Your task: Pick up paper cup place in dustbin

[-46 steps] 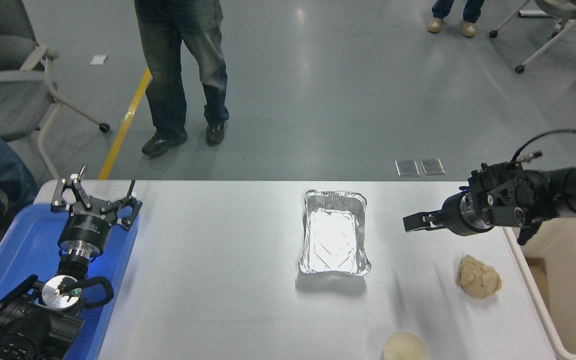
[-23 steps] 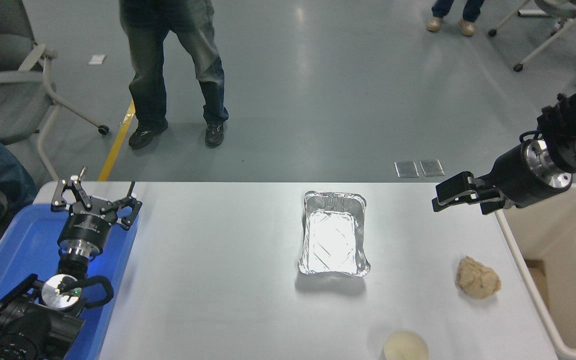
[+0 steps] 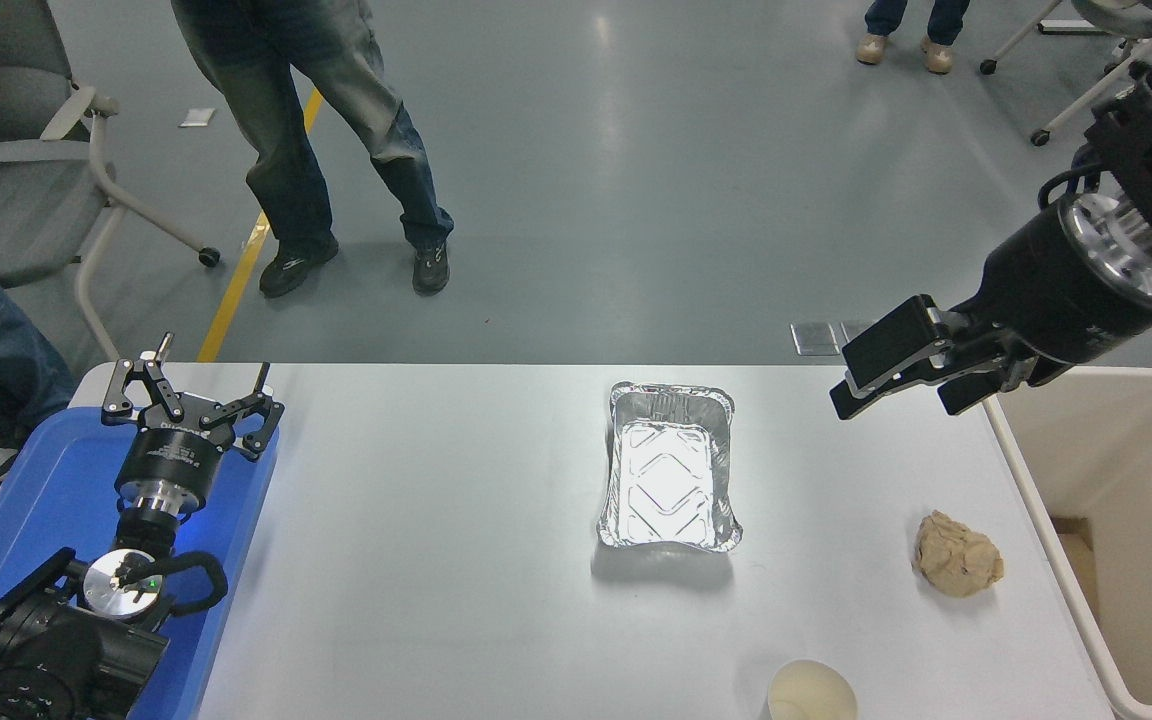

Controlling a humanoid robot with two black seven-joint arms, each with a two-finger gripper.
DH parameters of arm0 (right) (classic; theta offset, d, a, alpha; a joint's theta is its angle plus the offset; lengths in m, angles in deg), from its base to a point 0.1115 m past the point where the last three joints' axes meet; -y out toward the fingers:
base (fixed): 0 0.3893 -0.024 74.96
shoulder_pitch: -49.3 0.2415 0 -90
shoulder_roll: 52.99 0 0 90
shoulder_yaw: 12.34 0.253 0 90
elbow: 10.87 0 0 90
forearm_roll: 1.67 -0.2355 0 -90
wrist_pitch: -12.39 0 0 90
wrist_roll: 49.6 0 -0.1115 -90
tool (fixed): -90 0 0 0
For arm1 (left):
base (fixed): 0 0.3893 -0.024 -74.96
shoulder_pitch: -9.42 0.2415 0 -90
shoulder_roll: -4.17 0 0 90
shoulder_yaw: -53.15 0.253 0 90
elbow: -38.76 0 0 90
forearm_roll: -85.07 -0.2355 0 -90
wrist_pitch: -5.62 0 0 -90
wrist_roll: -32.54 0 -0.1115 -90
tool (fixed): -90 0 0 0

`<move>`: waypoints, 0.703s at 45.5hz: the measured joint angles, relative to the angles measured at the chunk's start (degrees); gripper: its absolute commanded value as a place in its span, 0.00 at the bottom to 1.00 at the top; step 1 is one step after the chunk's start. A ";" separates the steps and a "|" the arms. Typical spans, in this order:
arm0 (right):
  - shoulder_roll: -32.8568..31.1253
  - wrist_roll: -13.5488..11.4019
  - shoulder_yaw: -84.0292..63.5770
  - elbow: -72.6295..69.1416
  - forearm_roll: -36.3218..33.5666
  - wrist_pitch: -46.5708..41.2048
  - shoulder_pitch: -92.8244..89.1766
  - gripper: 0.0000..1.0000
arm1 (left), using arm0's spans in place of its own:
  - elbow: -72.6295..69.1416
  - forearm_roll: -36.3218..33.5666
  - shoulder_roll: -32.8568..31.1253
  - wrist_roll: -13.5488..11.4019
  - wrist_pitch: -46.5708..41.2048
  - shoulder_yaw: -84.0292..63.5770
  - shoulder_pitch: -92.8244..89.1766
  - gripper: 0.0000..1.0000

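Paper cup point(image 3: 812, 692), tapered white, stands upright; right claw point(image 3: 871, 372) pinched together, empty.

Over the last second the right gripper point(image 3: 871, 372) has risen from low over the counter point(image 3: 436, 560) by the crumpled paper ball point(image 3: 958, 568) to its far right corner, while the standing person point(image 3: 316, 150) stepped left.

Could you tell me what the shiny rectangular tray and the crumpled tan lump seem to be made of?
The rectangular silver tray looks like thin aluminium foil: mirror-bright, with a wrinkled rim and pressed ridges in its floor. The crumpled tan lump is probably balled-up brown paper, matte and creased, though that is less certain.
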 measured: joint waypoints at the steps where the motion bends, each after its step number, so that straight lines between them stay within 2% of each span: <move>1: -0.02 -0.01 -0.04 -0.05 -0.04 -0.06 0.04 1.00 | 0.00 0.00 0.00 0.00 0.00 0.00 0.00 0.99; 19: -2.66 -0.14 -0.34 -4.56 0.36 0.88 -7.38 1.00 | -0.05 0.00 0.00 0.00 0.00 -0.03 0.00 0.99; 32: -3.97 -1.49 1.65 -5.41 3.99 12.51 -24.34 1.00 | -0.06 0.01 0.00 0.00 0.00 -0.03 0.00 0.99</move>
